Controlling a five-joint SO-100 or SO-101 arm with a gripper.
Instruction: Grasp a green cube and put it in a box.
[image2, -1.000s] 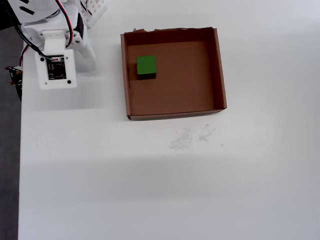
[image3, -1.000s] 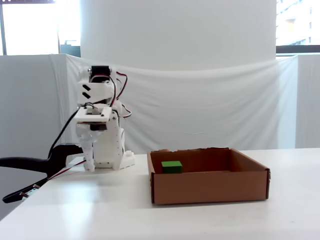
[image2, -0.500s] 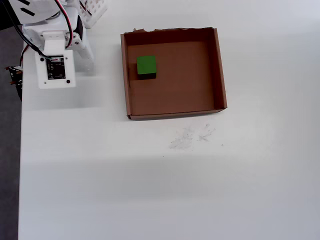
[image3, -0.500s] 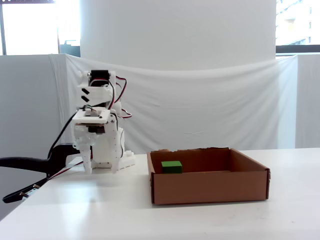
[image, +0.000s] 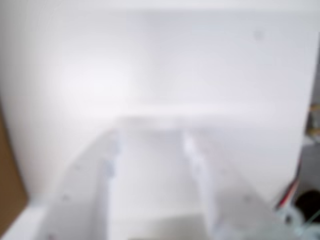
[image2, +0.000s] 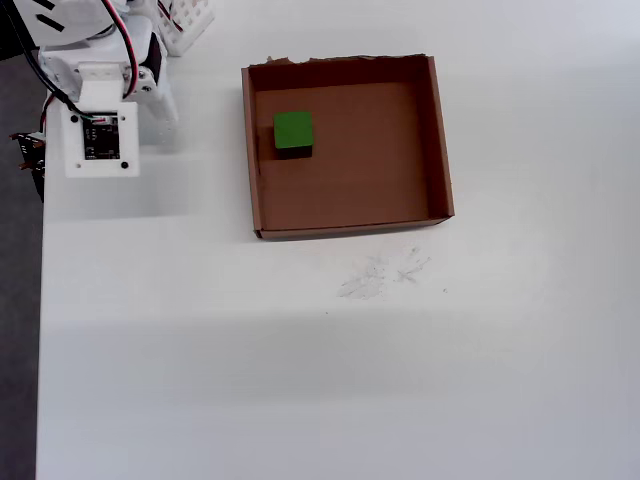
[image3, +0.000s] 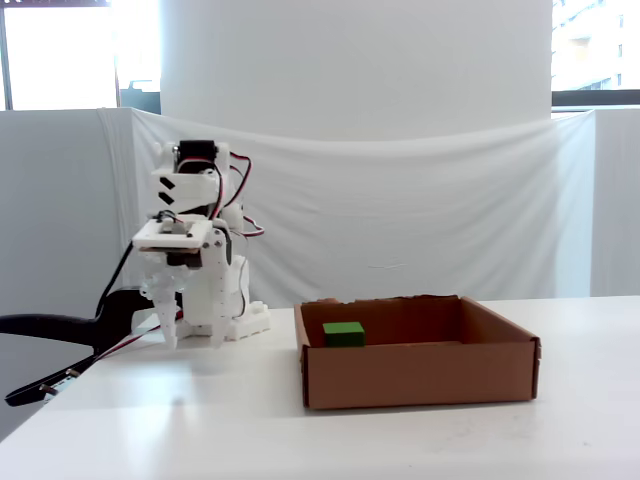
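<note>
The green cube (image2: 293, 133) rests on the floor of the brown cardboard box (image2: 441, 140), near its left wall in the overhead view. The fixed view shows the cube (image3: 343, 334) behind the box's front wall (image3: 420, 375). My gripper (image3: 168, 335) hangs fingers-down over the table, well left of the box. In the overhead view the wrist's circuit board (image2: 95, 142) hides the fingers. The blurred wrist view has my gripper (image: 150, 132) open, with only white table between its fingers (image: 107, 160). A brown sliver of the box (image: 10, 190) shows at its left edge.
A small white slotted piece is part of the arm's base, at its right. A black clamp and cables (image3: 50, 330) hang off the table's left edge (image2: 41, 300). Faint scuff marks (image2: 380, 272) lie on the table in front of the box.
The wrist and gripper have drifted further left, away from the box, and a little lower. The cube has stayed in the same spot in the box.
</note>
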